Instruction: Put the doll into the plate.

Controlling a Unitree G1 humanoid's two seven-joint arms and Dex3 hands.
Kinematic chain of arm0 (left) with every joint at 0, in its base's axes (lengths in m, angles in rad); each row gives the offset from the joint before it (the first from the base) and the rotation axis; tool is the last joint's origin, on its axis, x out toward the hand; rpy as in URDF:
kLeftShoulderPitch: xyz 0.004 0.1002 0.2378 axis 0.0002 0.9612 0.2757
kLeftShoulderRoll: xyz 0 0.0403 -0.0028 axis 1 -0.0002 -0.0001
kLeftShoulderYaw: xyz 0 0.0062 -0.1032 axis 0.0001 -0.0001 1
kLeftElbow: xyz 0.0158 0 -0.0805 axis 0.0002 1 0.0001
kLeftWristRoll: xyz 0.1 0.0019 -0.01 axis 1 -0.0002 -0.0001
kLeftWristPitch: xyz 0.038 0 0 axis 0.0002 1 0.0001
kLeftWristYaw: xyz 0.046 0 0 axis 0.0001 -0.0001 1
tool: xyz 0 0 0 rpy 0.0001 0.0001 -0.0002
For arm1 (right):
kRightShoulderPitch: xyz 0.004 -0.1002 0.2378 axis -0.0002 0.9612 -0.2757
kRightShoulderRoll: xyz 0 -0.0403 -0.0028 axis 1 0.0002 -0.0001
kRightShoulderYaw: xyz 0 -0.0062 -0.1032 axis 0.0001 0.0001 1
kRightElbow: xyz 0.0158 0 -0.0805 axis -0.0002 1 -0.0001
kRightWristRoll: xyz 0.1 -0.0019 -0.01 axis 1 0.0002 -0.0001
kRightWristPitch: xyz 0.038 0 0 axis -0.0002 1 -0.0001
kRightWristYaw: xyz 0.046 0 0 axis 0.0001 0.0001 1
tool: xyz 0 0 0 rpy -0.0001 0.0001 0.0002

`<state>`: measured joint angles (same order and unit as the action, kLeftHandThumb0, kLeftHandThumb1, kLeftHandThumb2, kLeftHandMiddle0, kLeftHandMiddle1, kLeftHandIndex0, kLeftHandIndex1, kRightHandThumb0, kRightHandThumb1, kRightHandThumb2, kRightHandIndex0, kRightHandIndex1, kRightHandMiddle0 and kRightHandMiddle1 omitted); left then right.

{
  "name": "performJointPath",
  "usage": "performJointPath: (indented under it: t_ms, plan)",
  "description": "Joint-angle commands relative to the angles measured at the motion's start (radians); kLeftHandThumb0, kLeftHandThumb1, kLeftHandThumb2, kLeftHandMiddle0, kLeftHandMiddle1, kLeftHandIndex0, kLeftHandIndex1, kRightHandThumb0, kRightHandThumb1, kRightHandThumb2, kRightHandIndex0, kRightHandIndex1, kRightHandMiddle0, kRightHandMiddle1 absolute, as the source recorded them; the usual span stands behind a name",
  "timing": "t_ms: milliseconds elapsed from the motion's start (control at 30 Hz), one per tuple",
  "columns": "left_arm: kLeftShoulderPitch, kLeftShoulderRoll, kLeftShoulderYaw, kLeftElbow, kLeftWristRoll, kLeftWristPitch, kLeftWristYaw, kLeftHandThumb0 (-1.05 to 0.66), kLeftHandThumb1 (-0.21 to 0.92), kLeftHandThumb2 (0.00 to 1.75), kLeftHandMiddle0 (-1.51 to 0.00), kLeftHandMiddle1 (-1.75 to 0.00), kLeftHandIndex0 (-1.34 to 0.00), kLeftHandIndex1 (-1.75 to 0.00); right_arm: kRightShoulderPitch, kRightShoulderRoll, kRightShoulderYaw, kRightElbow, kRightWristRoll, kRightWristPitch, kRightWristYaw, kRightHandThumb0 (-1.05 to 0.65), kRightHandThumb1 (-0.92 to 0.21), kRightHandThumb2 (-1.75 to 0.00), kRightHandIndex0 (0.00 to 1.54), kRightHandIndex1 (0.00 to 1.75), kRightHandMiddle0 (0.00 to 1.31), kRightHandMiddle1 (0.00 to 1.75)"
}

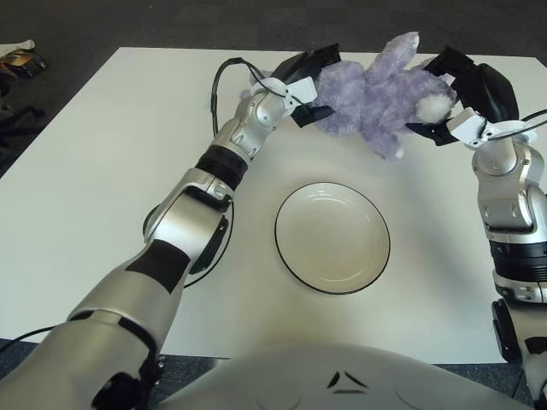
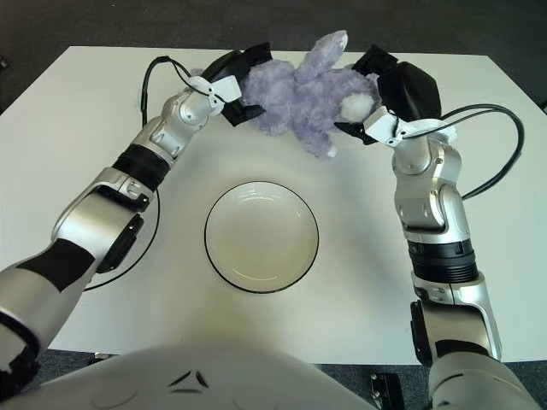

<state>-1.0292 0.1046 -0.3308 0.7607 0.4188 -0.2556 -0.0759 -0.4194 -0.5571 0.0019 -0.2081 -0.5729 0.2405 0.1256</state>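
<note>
Closest to the camera, the robot's grey chest [image 1: 342, 380] is filling the bottom edge, and no writing can be read on it or on anything else in view. Beyond it the white table [image 1: 102, 171] is spreading across most of the scene. Both arms are reaching forward and inward over the table's far half. Between them the doll [image 1: 376, 94], a purple plush rabbit with a white tail, is hanging in the air above the table, beyond the plate and slightly to its right. At the doll's left end, the left robot hand [image 1: 303, 81] is closing its dark fingers around the plush. The right robot hand [image 2: 376, 94] is doing the same at the right end, by the white tail, so each hand is holding one end. Nearer the robot, the plate [image 1: 291, 256], white with a thin dark rim, is sitting flat with nothing in it. A black cable [image 2: 149, 248] is showing partly under the left forearm.
</note>
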Motion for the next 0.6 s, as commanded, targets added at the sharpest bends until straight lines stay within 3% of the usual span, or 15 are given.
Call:
performJointPath:
  t_ms: [0,333,567]
  plan:
    - [0.025,0.022,0.008,-0.091,-0.014,0.0,-0.044,0.54,0.14,1.53,-0.75,-1.75,-0.9,-1.75,-0.014,-0.007,0.019,-0.026,-0.019,0.024,0.037,-0.01,-0.34,-1.03,0.64,1.31,0.81,1.39]
    - [0.096,0.054,0.022,-0.256,-0.036,0.065,-0.139,0.55,0.12,1.55,-0.77,-1.75,-0.93,-1.75,-0.003,0.015,0.036,-0.074,-0.029,0.073,0.081,-0.01,-0.34,-1.04,0.62,1.34,0.85,1.34]
    - [0.14,0.088,0.028,-0.35,-0.042,0.076,-0.188,0.55,0.11,1.56,-0.78,-1.75,-0.97,-1.75,0.015,0.018,0.04,-0.089,-0.012,0.03,0.079,-0.01,-0.32,-1.05,0.63,1.34,0.84,1.35]
